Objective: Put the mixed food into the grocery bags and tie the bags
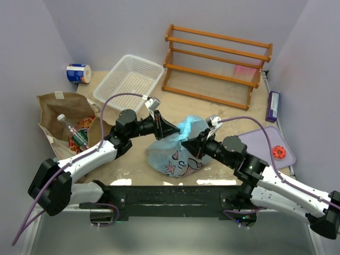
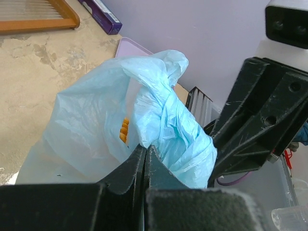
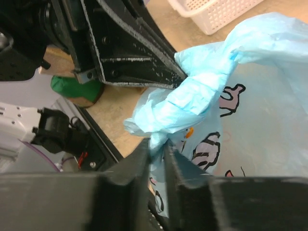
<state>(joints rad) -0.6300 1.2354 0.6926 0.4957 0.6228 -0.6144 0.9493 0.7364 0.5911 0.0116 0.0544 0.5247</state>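
L hand [image 1: 169, 129] & R hand [image 1: 186, 142] — both clamped tight on bunched top of blue bag [image 1: 175, 156].

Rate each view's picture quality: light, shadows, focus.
Top external: even light, soft shadows, sharp throughout. Left wrist: blue bag crisp and bright; left gripper in the foreground dark, its jaws soft-focused. Right wrist: bag print sharp; right gripper near-black and blurred.
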